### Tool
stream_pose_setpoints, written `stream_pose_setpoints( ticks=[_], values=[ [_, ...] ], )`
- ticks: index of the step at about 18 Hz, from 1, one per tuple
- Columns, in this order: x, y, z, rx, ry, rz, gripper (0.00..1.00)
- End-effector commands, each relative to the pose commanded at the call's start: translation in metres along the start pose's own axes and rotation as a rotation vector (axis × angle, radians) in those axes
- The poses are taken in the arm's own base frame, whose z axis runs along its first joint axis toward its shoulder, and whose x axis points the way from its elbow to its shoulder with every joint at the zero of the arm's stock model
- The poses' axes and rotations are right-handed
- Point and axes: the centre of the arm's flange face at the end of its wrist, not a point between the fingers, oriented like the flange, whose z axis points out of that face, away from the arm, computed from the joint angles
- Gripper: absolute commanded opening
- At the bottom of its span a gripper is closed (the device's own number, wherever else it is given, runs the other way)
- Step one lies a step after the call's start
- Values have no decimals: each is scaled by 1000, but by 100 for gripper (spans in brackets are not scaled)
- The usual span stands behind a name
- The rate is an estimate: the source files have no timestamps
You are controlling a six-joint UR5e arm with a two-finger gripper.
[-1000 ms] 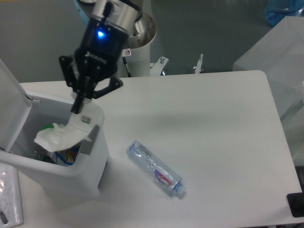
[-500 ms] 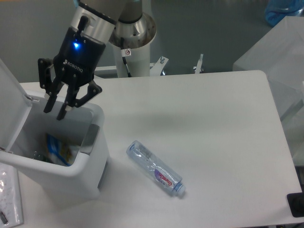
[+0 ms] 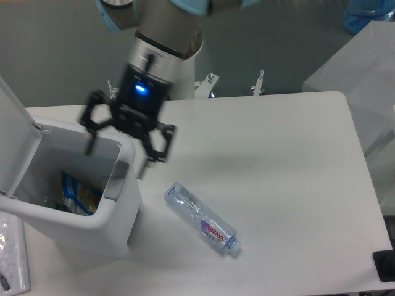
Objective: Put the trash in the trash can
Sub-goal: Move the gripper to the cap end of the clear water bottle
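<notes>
Gripper (image 3: 117, 154) spread wide, empty, above trash can (image 3: 117, 231) front rim. Bottle (image 3: 200, 218) lies on table just right of can. Likely light, crushed, slick; you'd best pinch across mid-body, not cap.

From my seat the table (image 3: 278, 185) looks like a smooth, matt white sheet with a faint sheen. The trash can (image 3: 92, 216) reads as white moulded plastic, smooth and slightly satin, with a duller grey panel (image 3: 116, 180) at its front edge. The bottle (image 3: 200, 218) is thin clear plastic, crumpled and glinting, with a glossy purple-pink label and a blue plastic cap. The gripper (image 3: 118, 149) is black and matt, blurred; the arm (image 3: 166, 31) above it is brushed grey metal. Inside the can I see shiny printed wrappers (image 3: 77, 192).
</notes>
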Motion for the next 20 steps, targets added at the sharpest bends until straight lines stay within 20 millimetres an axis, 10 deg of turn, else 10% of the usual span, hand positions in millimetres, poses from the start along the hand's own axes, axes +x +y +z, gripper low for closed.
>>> stream_pose_setpoints(
  ticks=[9, 20],
  values=[
    [-107, 36, 82, -234, -234, -212, 100],
    [-158, 34, 169, -492, -425, -507, 100]
  ],
)
